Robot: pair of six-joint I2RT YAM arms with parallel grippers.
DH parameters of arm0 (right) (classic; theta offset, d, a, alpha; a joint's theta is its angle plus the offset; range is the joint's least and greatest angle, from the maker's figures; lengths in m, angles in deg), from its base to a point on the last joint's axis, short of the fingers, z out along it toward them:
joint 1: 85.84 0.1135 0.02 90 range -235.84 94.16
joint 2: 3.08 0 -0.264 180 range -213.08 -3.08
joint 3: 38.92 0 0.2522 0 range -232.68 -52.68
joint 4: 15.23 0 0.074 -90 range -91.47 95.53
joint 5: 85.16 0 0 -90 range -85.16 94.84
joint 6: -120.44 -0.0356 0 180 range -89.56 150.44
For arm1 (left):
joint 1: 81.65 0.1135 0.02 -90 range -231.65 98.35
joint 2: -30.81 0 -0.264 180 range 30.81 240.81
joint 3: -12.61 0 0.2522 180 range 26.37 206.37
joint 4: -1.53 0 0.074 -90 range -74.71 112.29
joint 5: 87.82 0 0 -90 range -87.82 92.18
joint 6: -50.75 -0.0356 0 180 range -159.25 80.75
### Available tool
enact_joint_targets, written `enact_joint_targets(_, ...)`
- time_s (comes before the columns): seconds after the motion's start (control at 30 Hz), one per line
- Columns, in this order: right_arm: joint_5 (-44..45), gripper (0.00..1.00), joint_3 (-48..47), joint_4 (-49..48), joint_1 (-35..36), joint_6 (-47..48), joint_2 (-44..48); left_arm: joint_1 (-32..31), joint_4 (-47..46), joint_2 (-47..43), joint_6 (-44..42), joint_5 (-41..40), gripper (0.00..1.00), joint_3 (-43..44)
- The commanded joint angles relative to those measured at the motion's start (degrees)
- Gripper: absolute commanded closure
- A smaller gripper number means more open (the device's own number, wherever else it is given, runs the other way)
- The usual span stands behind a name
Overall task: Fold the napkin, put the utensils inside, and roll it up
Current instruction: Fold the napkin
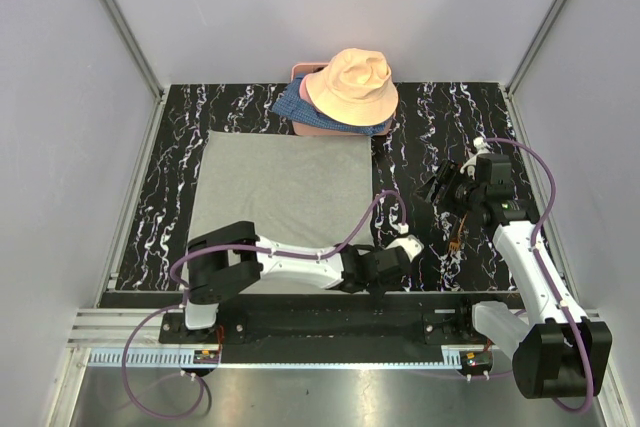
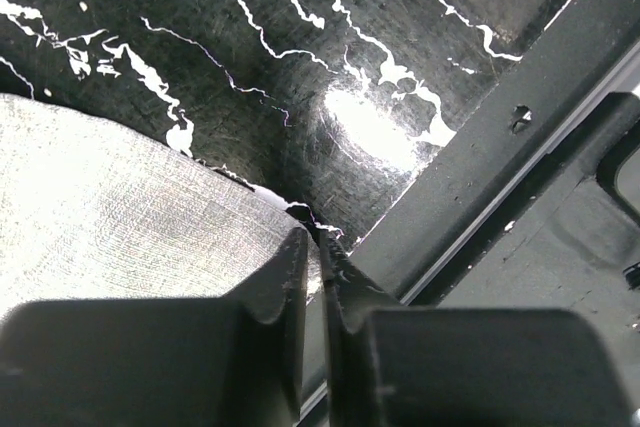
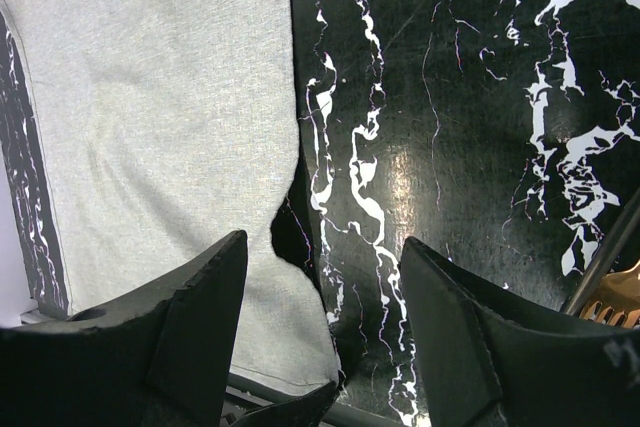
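Observation:
The light-grey napkin lies flat on the black marble table; it also shows in the right wrist view and the left wrist view. My left gripper is down at its near right corner, jaws closed on the corner's edge. The napkin's right edge is puckered up just above that corner. My right gripper is open and empty, hovering right of the napkin's right edge. The copper-brown utensils lie under the right arm; fork tines show in the right wrist view.
A peach bucket hat sits on blue patterned fabric at the back, just behind the napkin. The black base rail runs close to the left gripper. Grey walls enclose the table on three sides.

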Motion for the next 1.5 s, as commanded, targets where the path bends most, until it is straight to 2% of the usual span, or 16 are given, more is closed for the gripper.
enact_joint_targets(0.0, -0.95, 0.29, -2.26, 0.77, -0.20, 0.75, 0.54, -0.52, 1.48, 1.69, 0.02, -1.54, 1.00, -0.05)
enact_joint_targets(0.17, -0.68, 0.29, -2.00, 1.03, -0.11, 0.93, 0.81, -0.87, 0.95, -1.12, -0.33, -3.82, 1.00, -0.92)
enact_joint_targets(0.43, -0.68, 0.29, -2.43, 1.21, -0.20, 0.93, 0.45, 1.94, -0.90, -17.81, 0.81, -11.03, 1.00, -7.15)
enact_joint_targets(0.6, -1.04, 0.29, -2.44, 1.12, -0.11, 1.11, 0.28, 9.58, -2.30, -22.82, 0.29, -7.53, 1.00, -13.82)
enact_joint_targets(0.67, -0.77, 0.29, -2.26, 1.21, -0.11, 1.11, 0.45, 9.07, -5.63, -24.06, -0.42, -3.67, 1.00, -15.16)
enact_joint_targets(0.7, -0.68, 0.29, -2.00, 1.21, -0.11, 1.02, 0.45, 8.02, -6.77, -24.07, -0.42, -1.82, 1.00, -15.51)
enact_joint_targets(0.77, -0.68, 0.29, -1.91, 1.21, -0.11, 1.02, 0.45, 6.44, -8.72, -22.41, -0.68, 1.18, 0.77, -14.73)
enact_joint_targets(0.9, -0.95, 0.28, -2.08, 1.29, -0.11, 0.75, 0.54, 3.10, -6.61, -13.37, -2.09, 3.02, 0.61, -8.59)
enact_joint_targets(1.0, -0.68, 0.28, -1.91, 1.38, -0.11, 0.84, 1.51, 1.95, -6.26, -10.28, -2.79, 3.47, 0.50, -6.91)
enact_joint_targets(1.2, -0.68, 0.28, -1.56, 1.64, -0.11, 0.84, 1.95, 1.42, -6.26, -7.90, -3.93, 3.12, 0.47, -5.15)
enact_joint_targets(1.47, -0.86, 0.27, -1.64, 1.73, -0.20, 0.93, 1.86, -0.60, -6.17, -5.35, -4.02, 2.68, 0.50, -3.48)
